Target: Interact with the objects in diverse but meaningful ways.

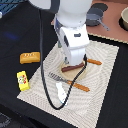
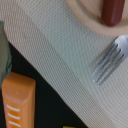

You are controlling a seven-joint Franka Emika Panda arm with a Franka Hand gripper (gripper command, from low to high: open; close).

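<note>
The sausage (image 1: pixel 73 68) lies on the plate (image 1: pixel 80 73), bread loaf (image 1: pixel 30 58) and carton (image 1: pixel 22 80) untouched on the left; the jaw is open and empty.

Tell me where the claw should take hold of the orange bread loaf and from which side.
Grip the orange bread loaf across its short width, near the middle, coming straight down from above. It lies flat and alone on the dark surface off the placemat, long axis across the exterior view, so both long sides look free for the fingers. Probably a stable pinch.

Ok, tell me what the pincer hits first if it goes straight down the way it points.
Probably the beige placemat, between the plate with the brown sausage and the fork; the pincer itself is visible in the exterior view, but depth is unclear.
</note>
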